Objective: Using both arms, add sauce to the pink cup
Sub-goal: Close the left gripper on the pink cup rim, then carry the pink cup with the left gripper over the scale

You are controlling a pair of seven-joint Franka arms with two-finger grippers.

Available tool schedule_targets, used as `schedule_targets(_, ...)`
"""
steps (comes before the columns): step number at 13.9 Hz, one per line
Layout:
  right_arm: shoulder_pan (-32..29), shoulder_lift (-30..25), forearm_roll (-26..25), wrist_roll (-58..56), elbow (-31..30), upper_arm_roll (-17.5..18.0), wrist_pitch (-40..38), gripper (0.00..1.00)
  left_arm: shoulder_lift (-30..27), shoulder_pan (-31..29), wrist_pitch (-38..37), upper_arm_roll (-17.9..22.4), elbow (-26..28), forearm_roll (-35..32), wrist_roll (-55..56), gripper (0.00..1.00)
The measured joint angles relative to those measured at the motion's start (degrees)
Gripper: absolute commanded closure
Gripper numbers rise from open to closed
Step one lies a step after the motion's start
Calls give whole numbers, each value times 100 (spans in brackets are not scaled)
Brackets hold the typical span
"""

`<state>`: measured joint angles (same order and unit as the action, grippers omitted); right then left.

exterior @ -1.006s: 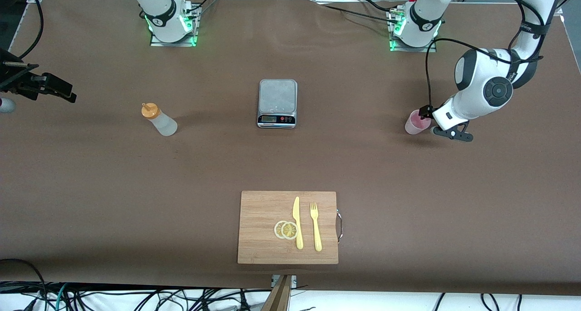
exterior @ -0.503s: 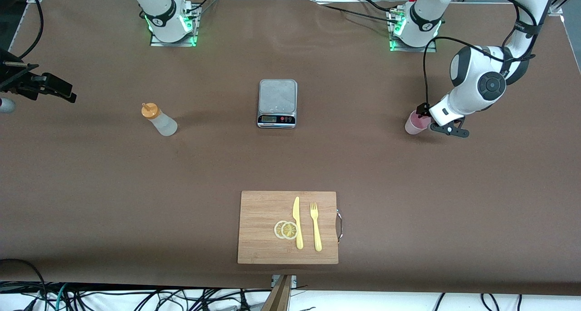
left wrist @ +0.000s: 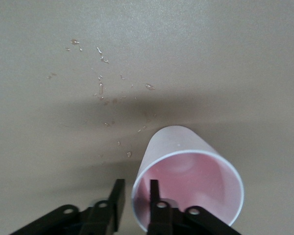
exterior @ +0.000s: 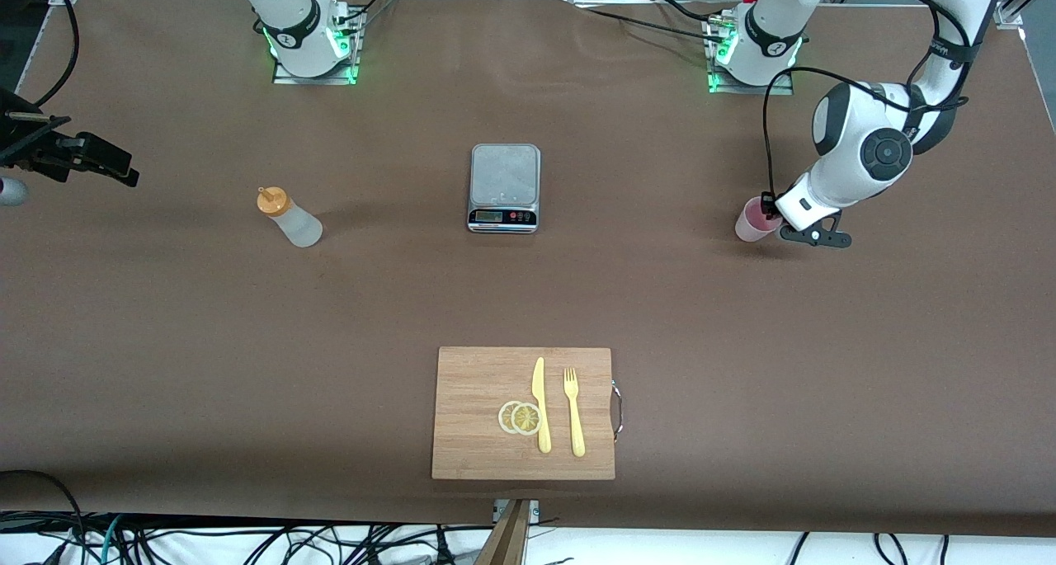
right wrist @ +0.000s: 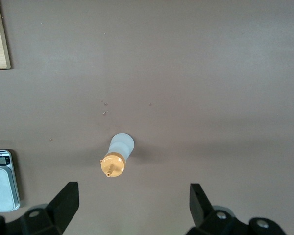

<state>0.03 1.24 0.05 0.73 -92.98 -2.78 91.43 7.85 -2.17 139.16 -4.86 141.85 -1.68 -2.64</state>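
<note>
L gripper (left wrist: 135, 205) is low at the pink cup (exterior: 755, 220), which stands upright near the tabletop's edge at the L arm's end, w/ one finger inside the rim and one outside, closing onto the cup wall. R gripper (right wrist: 132, 208) hangs w/ fingers wide apart, nothing in them, above the tabletop's edge at the R arm's end. The sauce (exterior: 289, 216) stands on the tabletop btwn that edge and the scale (exterior: 504, 187) at mid-table; cutting board (exterior: 487, 383) w/ knife (exterior: 540, 404), fork (exterior: 574, 412) and lemon slices (exterior: 520, 417) sits at the edge nearest the front camera.

scale (right wrist: 2, 178): cut by frame edge | pink cup (exterior: 752, 223): partly hidden by left gripper (exterior: 771, 214)
</note>
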Motion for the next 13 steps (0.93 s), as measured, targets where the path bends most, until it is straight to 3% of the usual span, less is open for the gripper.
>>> schedule_targets(5,0,0,0,0,0,-1,0,0,-64,79,12,-16,-57,148,36,100)
schedule_targets(8,0,0,0,0,-1,-1,0,0,-69,324,-178,-29,-472,255,180,100)
schedule_targets(13,-2,0,1,0,-3,-2,0,0,-78,1700,-1036,-94,-1546,425,1353,100)
